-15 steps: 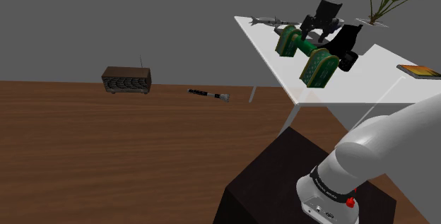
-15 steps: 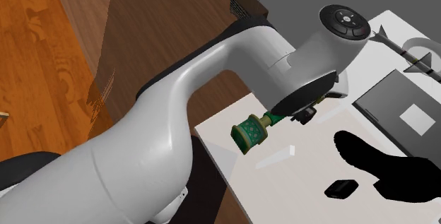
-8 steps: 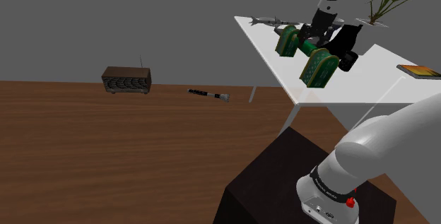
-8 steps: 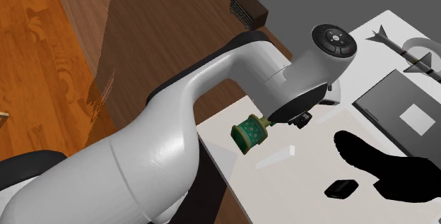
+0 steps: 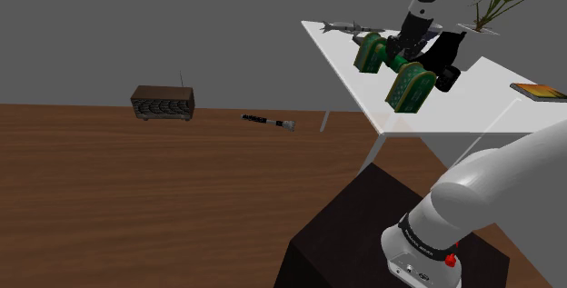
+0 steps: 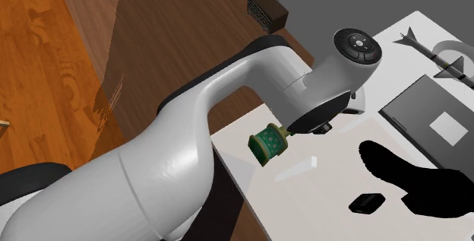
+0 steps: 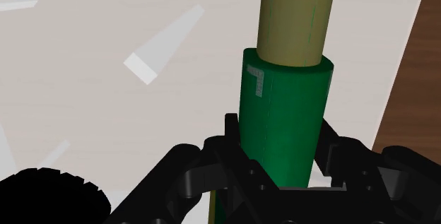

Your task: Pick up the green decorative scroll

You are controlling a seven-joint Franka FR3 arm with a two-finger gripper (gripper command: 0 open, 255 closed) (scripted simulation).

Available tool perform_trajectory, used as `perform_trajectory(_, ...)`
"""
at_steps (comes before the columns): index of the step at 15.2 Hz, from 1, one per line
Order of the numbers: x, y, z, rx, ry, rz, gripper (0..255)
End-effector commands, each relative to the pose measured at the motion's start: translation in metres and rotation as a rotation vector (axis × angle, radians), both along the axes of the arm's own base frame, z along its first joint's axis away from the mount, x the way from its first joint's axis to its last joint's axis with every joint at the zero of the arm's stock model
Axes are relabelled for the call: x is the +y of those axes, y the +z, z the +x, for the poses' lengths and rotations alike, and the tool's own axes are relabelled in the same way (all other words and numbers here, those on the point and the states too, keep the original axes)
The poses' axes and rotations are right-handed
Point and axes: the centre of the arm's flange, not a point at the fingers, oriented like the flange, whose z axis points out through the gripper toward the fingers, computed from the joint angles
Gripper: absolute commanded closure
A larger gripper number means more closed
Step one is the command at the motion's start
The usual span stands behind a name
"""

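Closest in, the black jaws hugged the green roll of the scroll (image 7: pixel 283 116) from both sides, touching it and pinching its middle. Its pale spindle (image 7: pixel 295 25) ran on ahead of them. Under it lay the white counter (image 7: pixel 78 39). The scroll rested flat there, near the counter's edge. In the shoulder view, its two ornate green end caps stuck out either side of the hand.

A second before, the hand hung higher, with the jaws above the roll. It had since dropped and barely moved in the last half second, while the scroll kept its place. That suggested the grip was made and only the lift remained.

Farther back on the counter stood a plant (image 5: pixel 491 4). Farthest off, on the wood floor (image 5: pixel 136 204), sat a radio (image 5: pixel 164 104).
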Motion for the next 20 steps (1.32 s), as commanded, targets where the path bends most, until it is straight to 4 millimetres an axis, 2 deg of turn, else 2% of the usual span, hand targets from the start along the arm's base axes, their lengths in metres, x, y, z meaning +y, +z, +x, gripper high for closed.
perform_trajectory(1, 0.000, -0.001, 0.000, 0.001, 0.000, 0.000, 255)
perform_trajectory(3, 0.000, -0.001, 0.000, 0.001, 0.000, 0.000, 255)
perform_trajectory(18, 0.000, 0.078, 0.000, 0.001, 0.000, 0.000, 255)
perform_trajectory(20, 0.000, 0.079, 0.000, 0.001, 0.000, 0.000, 255)
